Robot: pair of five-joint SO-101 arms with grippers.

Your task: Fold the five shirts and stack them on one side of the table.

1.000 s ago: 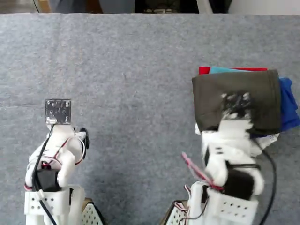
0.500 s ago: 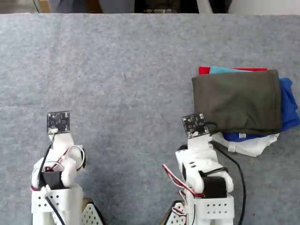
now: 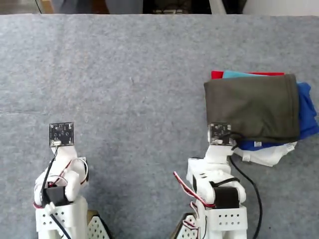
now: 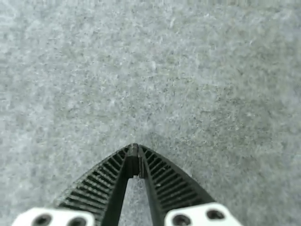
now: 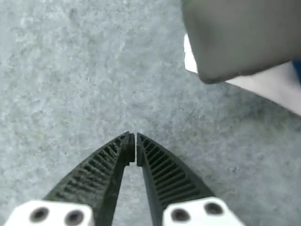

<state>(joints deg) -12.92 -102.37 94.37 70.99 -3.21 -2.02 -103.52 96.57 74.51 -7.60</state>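
The big grey table (image 3: 124, 69) has a soft, fuzzy top. On its right side sits the pile of shirts (image 3: 249, 122), all folded and lying one on top of another. The dark grey-green shirt (image 3: 251, 99) is on top and is the biggest part you can see. A blue shirt (image 3: 307, 107) sticks out from under it on the right edge. A white shirt (image 3: 269, 153) pokes out on the side near the arms. A thin bit of a red shirt (image 3: 217, 74) and a thin bit of a light blue shirt (image 3: 239, 73) show along the far edge.

The two white arms stand at the near edge of the table. The left arm (image 3: 60, 189) is well apart from the pile, over bare grey table. The right arm (image 3: 217, 181) has its tip just beside the near corner of the pile.

The left gripper (image 4: 136, 154) is closed, its black tips touching, and it holds nothing. The right gripper (image 5: 132, 141) is closed and empty too. It is above the grey table, near the corner of the dark shirt and the white shirt.
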